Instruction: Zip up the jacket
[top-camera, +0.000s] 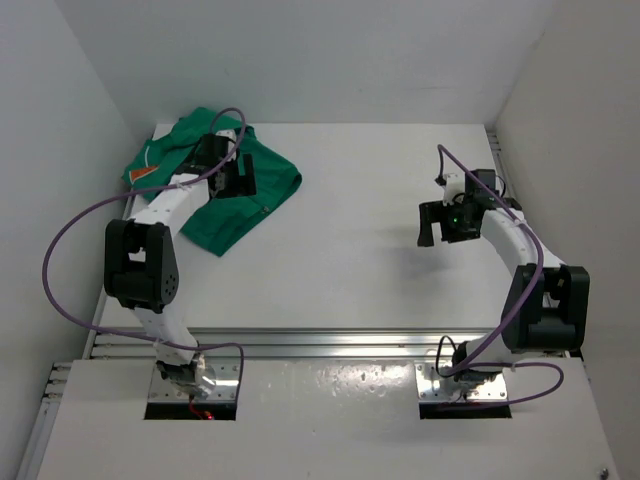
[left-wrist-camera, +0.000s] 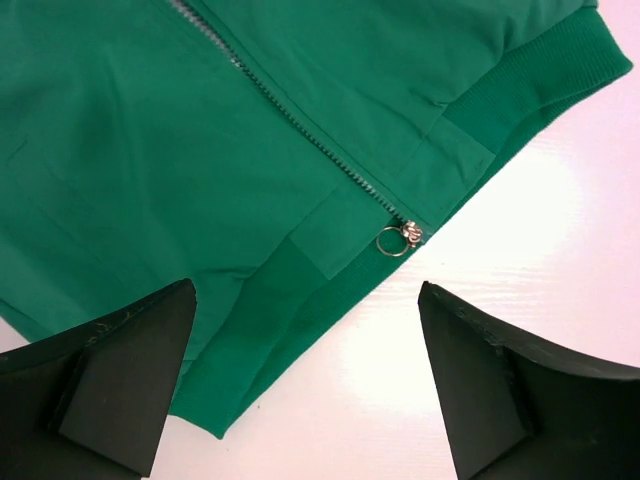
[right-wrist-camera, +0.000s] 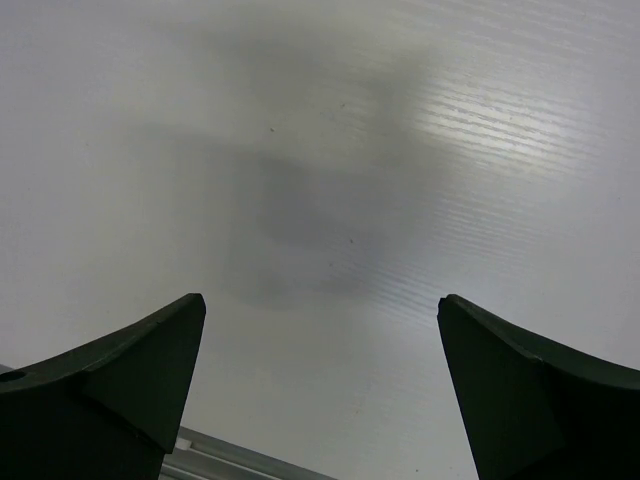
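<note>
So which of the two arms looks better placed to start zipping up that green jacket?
Probably the left. The left gripper, open, hangs over the jacket, with the zipper pull at the hem showing in its wrist view. The right gripper, also open, is over bare table, well away.

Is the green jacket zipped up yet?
Not yet. In the left wrist view the zipper pull sits right down at the hem of the jacket, at the bottom end of the teeth, not pulled up along them.

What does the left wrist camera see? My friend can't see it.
A green jacket lies on a white table, its zipper pull at the bottom hem. The left gripper's two black fingers hang wide open above it.
</note>
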